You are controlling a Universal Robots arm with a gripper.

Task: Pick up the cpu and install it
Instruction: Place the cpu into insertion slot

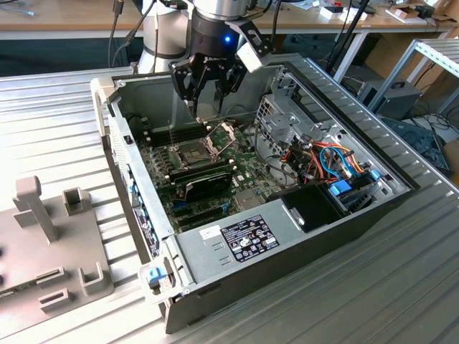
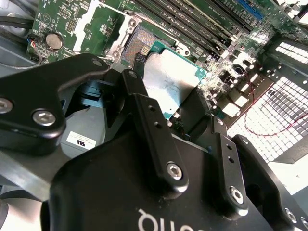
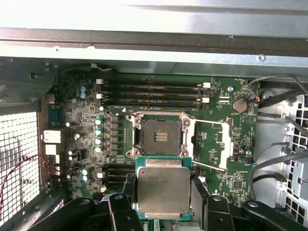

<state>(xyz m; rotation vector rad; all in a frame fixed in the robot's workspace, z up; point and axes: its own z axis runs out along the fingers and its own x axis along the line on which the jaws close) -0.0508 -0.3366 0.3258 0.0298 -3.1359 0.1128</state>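
Claw (image 1: 206, 100) hangs inside the open case (image 1: 287, 276), fingers closed in on the cpu (image 3: 163, 190) and pinching it by two opposite edges, silver top facing up at the wrist cameras. So the pick-up is done! Close beneath the claw, the socket (image 3: 160, 136) lies bare, with its frame (image 3: 223, 144) swung open to one side and nothing seated in it. The cpu looks clear of the board and a touch short of the socket. Seating it and closing the frame are left.
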